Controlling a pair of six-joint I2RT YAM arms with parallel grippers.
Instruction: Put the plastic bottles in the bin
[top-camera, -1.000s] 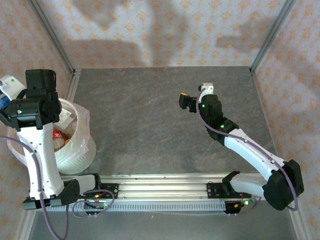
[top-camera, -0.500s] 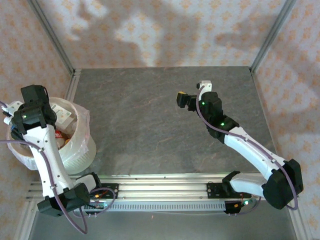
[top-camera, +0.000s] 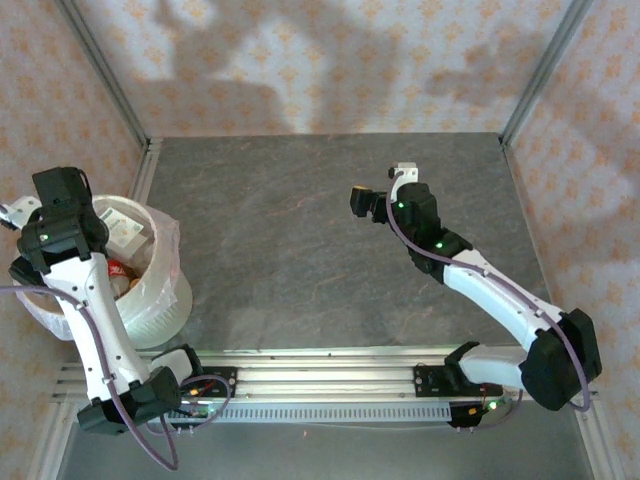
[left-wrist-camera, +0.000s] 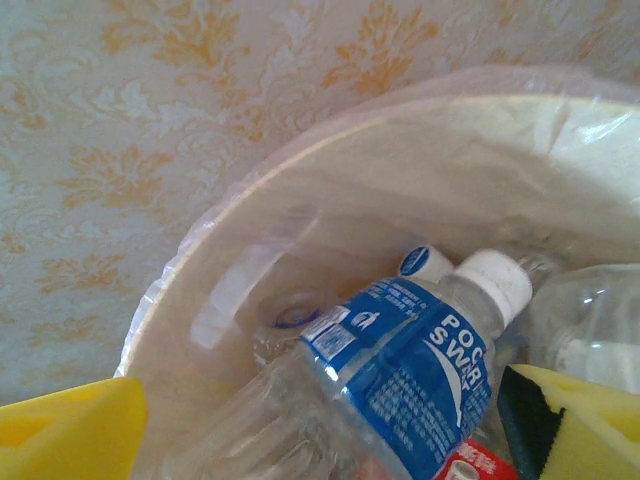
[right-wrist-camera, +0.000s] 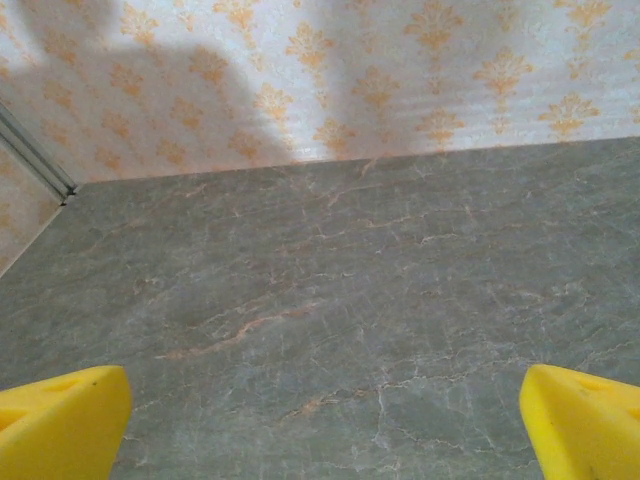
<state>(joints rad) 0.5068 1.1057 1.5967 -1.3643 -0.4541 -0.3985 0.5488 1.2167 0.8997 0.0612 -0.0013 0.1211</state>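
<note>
Left claw (left-wrist-camera: 325, 425) spread wide above the bin (left-wrist-camera: 330, 160), pinching nothing. I see a blue-label bottle (left-wrist-camera: 405, 365) lying inside, touching a clear bottle (left-wrist-camera: 590, 325). Right claw (right-wrist-camera: 320, 425) spread too, empty, over grey table (right-wrist-camera: 330, 270), well apart from the bin.

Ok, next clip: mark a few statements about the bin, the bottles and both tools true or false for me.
1. The left tool is open above the bin. True.
2. The blue-labelled bottle lies on the table. False: it lies inside the bin, among other bottles.
3. That bottle's cap is red. False: its cap is white.
4. The right tool is open and holds nothing. True.
</note>
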